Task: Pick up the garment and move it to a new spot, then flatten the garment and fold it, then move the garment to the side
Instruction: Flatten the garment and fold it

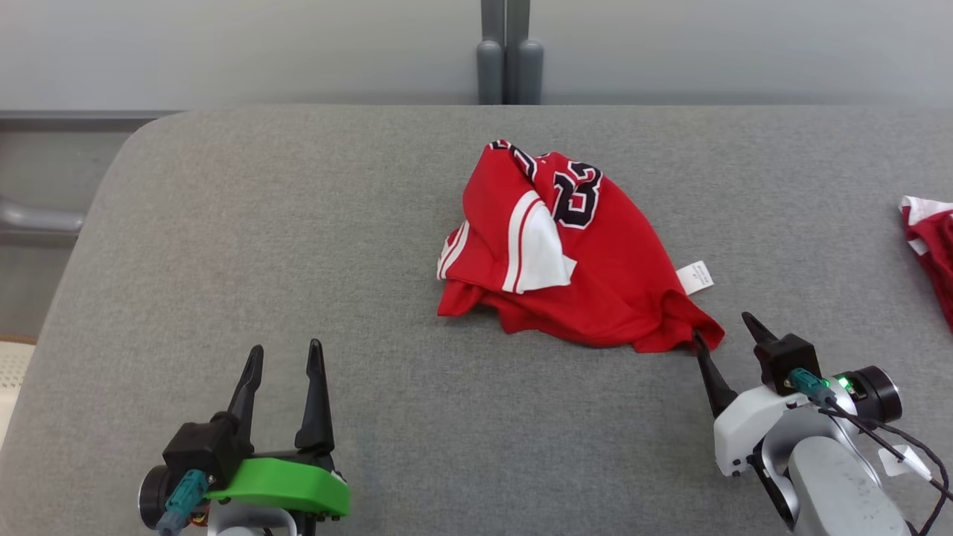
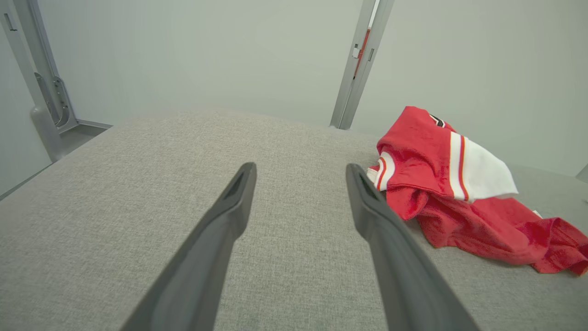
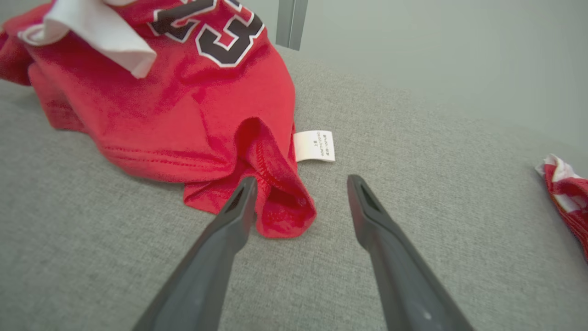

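A crumpled red garment [image 1: 595, 275] with white trim and dark numerals lies near the middle of the grey table [image 1: 298, 246]. A white label [image 1: 695, 278] sticks out at its right edge. My right gripper [image 1: 724, 327] is open at the garment's near right corner. In the right wrist view that corner [image 3: 282, 209] sits just inside the left finger [image 3: 229, 225], between the open jaws of my right gripper [image 3: 301, 184]. My left gripper [image 1: 287, 353] stands open over bare table at the lower left, well clear of the garment [image 2: 455, 193]; nothing is between its fingers [image 2: 301, 172].
A second red and white cloth [image 1: 931, 246] lies at the table's right edge, also seen in the right wrist view [image 3: 567, 197]. A grey post [image 1: 510, 52] stands behind the table's far edge. The table's rounded left corner [image 1: 141, 141] drops off to the floor.
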